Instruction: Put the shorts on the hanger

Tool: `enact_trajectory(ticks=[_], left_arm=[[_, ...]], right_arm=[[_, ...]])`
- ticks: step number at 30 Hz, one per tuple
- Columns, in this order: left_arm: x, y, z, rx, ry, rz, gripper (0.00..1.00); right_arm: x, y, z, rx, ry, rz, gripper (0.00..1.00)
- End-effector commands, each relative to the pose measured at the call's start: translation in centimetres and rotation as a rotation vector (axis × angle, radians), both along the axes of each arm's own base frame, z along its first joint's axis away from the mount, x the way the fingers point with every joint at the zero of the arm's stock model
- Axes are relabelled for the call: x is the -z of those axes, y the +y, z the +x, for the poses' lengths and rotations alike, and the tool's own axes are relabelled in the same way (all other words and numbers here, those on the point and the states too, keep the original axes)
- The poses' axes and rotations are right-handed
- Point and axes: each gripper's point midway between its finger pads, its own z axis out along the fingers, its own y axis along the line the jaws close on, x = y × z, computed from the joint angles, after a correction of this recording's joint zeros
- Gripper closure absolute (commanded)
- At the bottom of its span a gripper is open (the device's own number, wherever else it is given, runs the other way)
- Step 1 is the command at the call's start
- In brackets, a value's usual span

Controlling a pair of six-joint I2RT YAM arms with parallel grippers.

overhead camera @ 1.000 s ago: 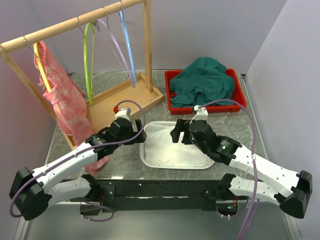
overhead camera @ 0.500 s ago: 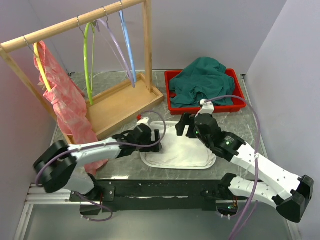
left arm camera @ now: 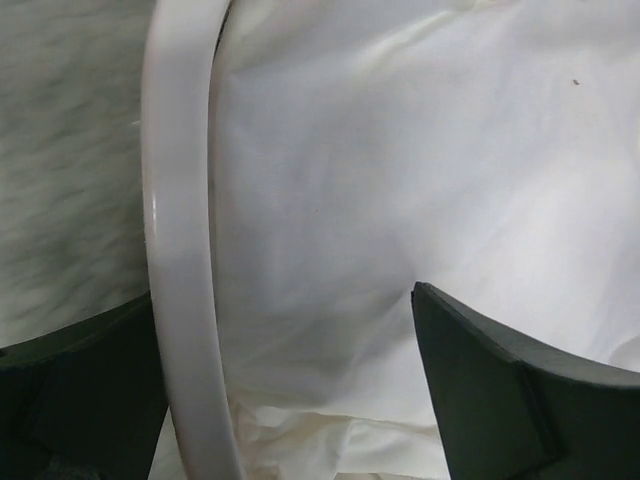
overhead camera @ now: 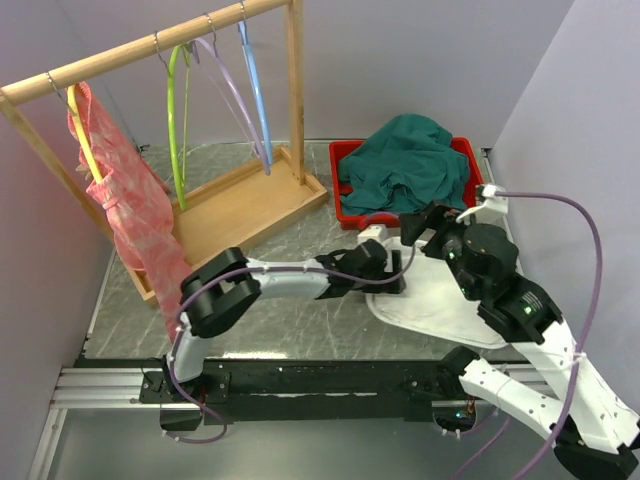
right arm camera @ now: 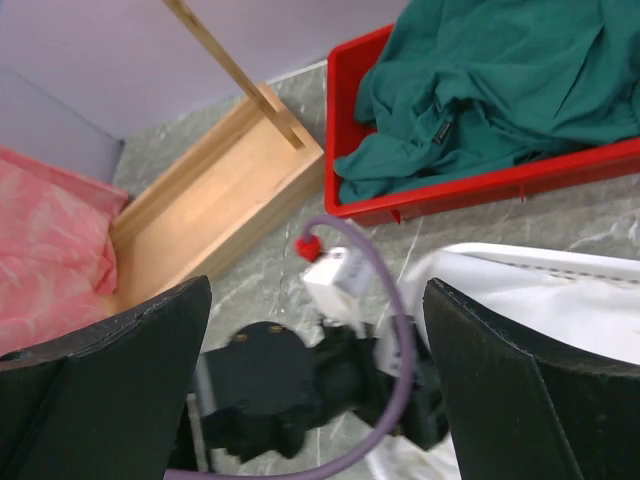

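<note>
shorts (overhead camera: pixel 405 160) heaped in red bin (overhead camera: pixel 482 190) at back right of desk (overhead camera: pixel 290 320); hanger (overhead camera: pixel 176 110) on wood rack (overhead camera: pixel 150 45), well apart. left claw (left arm camera: pixel 283 295) spread astride white tray (overhead camera: pixel 440 310) rim. right claw (right arm camera: pixel 318 290) spread wide, above tray nr bin.

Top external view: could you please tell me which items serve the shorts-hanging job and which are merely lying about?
Job: teal shorts, lime-green hanger.
Lying about: pink garment, yellow hanger, lilac hanger, blue hanger, white tray.

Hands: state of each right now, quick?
Left hand: open, astride the rim of the white tray.
Right hand: open, holding nothing.
</note>
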Motion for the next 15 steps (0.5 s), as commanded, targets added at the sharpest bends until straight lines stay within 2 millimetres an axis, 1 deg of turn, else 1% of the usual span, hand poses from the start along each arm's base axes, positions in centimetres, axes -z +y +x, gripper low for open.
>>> enact_trajectory(ticks=[1, 3, 5, 6, 8, 9, 10, 11, 12, 14, 15], left_arm=[[-3.4, -5.4, -1.1, 0.039, 0.02, -0.157, 0.05], [-3.7, -5.8, -1.2, 0.045, 0.019, -0.181, 0.06], [-4.3, -6.3, -1.8, 0.073, 0.02, -0.228, 0.06], [-4.3, -6.5, -2.0, 0.084, 0.023, -0.236, 0.07], [-4.8, -7.4, -2.7, 0.114, 0.014, -0.248, 0.07], [-4.7, -7.8, -3.2, 0.136, 0.019, -0.247, 0.07], [-5.1, -8.4, -4.0, 0.165, 0.017, -0.258, 0.06], [-5.3, -8.8, -4.3, 0.176, 0.013, -0.269, 0.06], [-5.1, -9.0, -4.7, 0.181, 0.016, -0.266, 0.06], [-5.0, -8.7, -4.7, 0.17, 0.016, -0.258, 0.06], [-5.2, -8.0, -4.7, 0.165, 0.01, -0.251, 0.05]], right_arm=[[-1.1, -1.6, -0.8, 0.033, -0.017, -0.019, 0.06], [-0.8, -1.7, -1.0, 0.033, -0.008, -0.023, 0.06], [-0.3, -1.5, -1.0, 0.026, 0.0, -0.024, 0.06], [-0.2, -1.5, -1.0, 0.023, -0.001, -0.022, 0.06], [-0.1, -1.4, -1.0, 0.023, 0.004, -0.02, 0.06], [0.0, -1.4, -0.9, 0.023, 0.009, -0.024, 0.06], [0.1, -1.3, -0.9, 0.023, 0.015, -0.028, 0.06], [0.2, -1.3, -0.8, 0.024, 0.016, -0.031, 0.06], [0.2, -1.2, -0.8, 0.02, 0.016, -0.028, 0.06], [0.4, -0.9, -0.6, 0.015, 0.026, -0.03, 0.06], [0.5, -0.6, -0.4, 0.008, 0.032, -0.029, 0.06]])
